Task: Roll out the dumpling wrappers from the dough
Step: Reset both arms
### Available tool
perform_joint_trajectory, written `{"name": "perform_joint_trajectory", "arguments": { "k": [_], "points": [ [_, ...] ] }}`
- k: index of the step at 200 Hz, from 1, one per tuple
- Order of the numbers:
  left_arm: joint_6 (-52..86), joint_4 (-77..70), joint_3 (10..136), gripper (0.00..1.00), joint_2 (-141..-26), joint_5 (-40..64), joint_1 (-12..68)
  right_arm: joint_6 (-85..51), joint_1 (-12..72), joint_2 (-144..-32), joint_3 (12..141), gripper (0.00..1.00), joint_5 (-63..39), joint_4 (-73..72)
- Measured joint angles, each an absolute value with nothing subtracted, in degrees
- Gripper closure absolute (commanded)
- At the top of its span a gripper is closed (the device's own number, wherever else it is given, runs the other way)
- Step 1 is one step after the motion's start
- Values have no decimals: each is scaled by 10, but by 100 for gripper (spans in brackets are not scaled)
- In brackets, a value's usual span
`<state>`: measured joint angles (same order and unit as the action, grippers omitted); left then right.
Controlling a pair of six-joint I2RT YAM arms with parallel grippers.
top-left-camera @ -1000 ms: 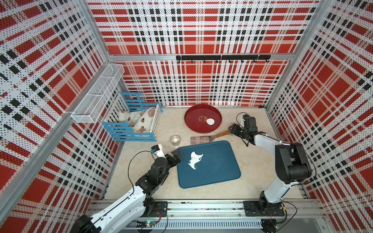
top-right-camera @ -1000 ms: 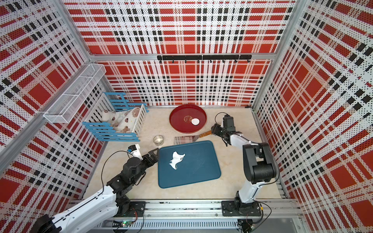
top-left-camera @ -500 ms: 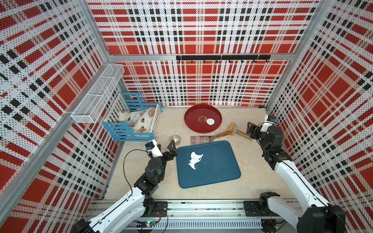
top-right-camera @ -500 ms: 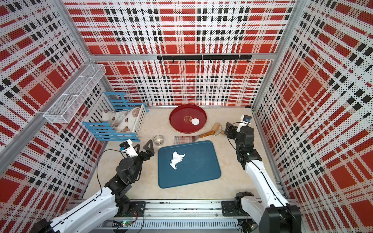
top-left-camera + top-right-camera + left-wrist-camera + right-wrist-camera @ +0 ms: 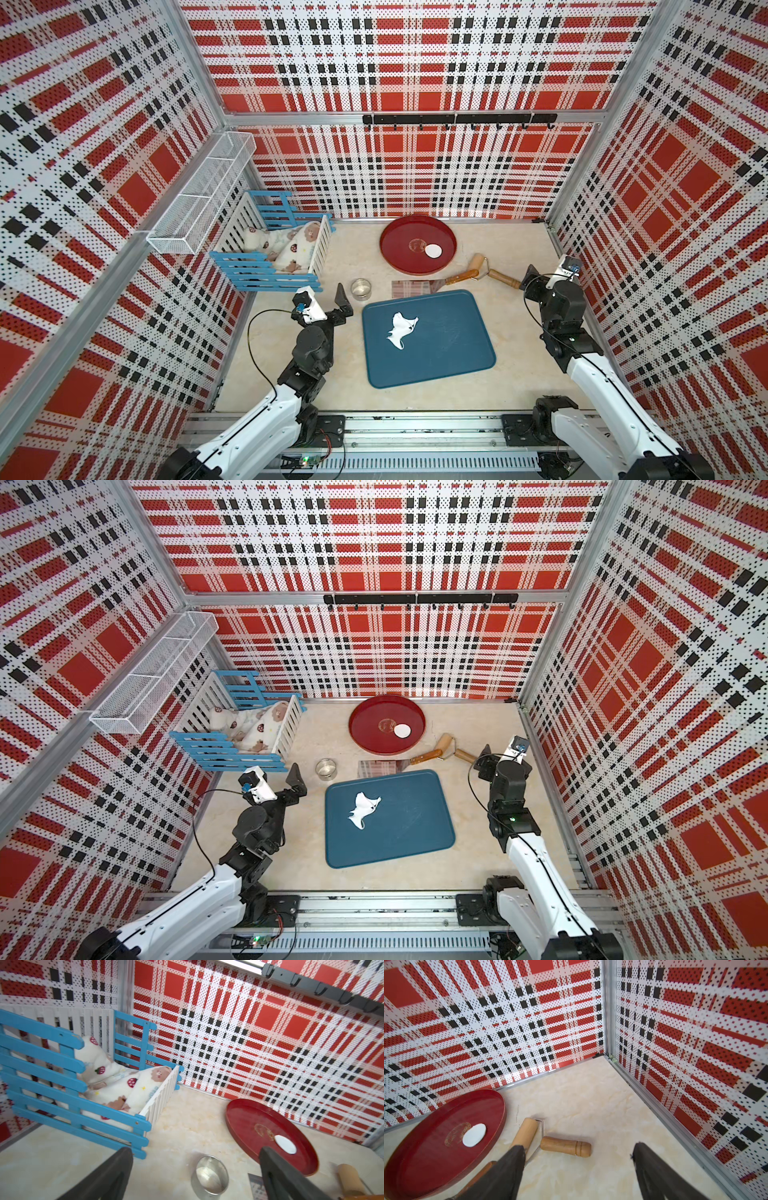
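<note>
The dough (image 5: 401, 330) (image 5: 363, 808) is a ragged white scrap lying on the blue mat (image 5: 449, 353). One round dumpling wrapper (image 5: 433, 250) (image 5: 285, 1144) (image 5: 474, 1135) lies in the red tray (image 5: 399, 257). A wooden roller (image 5: 478, 264) lies on the table, its handle (image 5: 564, 1146) pointing at my right gripper (image 5: 579, 1148) (image 5: 542, 277). That gripper is open, empty and just short of the handle. My left gripper (image 5: 195, 1153) (image 5: 330, 301) hangs open and empty left of the mat, above the table beside the metal ring (image 5: 209, 1175) (image 5: 360, 287).
A scraper (image 5: 415, 286) with a wooden handle lies between the mat's far edge and the tray. A blue-and-white crib (image 5: 274, 253) with patterned bedding stands at the back left. A wire basket (image 5: 199, 203) hangs on the left wall. The right wall is close to my right arm.
My right gripper has opened off the roller handle and drawn back towards the right wall; the roller stays on the table. My left gripper has left the mat's edge, moving back towards the ring.
</note>
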<state>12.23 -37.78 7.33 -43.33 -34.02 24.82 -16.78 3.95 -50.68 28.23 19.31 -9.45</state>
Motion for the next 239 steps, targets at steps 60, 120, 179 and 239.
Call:
{"name": "perform_joint_trajectory", "arguments": {
  "k": [60, 120, 179, 239],
  "points": [
    [77, -454, 52, 1, -477, -278, 125, -126, 39, -565, 237, 12, 151, -178],
    [69, -593, 55, 0, -670, -166, 2, -100, 39, -589, 198, 11, 117, -272],
    [21, -740, 100, 1, -885, -131, 24, -74, 39, -621, 182, 11, 103, -336],
    [21, -754, 124, 1, -900, -134, 15, -51, 39, -700, 184, 11, 108, -395]
  ]
}}
